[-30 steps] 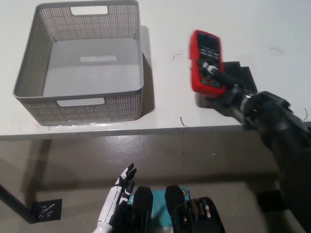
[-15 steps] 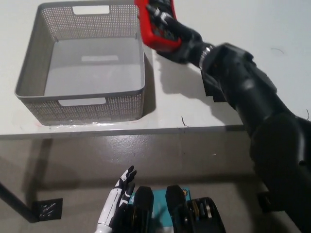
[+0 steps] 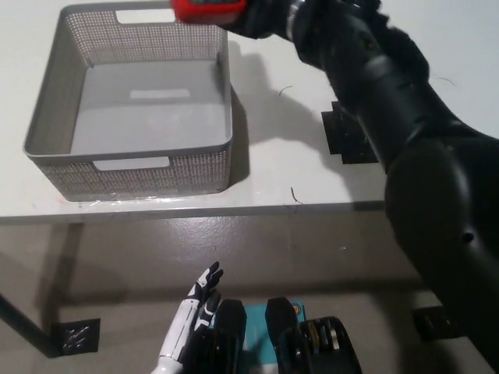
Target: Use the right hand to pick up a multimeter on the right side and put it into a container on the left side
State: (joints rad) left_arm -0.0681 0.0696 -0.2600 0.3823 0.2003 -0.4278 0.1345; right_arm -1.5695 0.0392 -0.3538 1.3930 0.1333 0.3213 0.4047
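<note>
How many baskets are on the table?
1. The grey basket sits on the white table's left side, empty. The red multimeter hangs above its far rim.

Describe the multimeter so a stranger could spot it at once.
Start at the grey mesh basket on the white table. At its far right corner, the black right hand holds the multimeter. It is the only red thing there.

black right hand [image 3: 261,17] raised far forward, gripping, white left hand [image 3: 191,315] low, fingers apart

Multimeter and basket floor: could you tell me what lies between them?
Nothing; in the head view the multimeter hangs over the basket's far rim, its floor bare.
</note>
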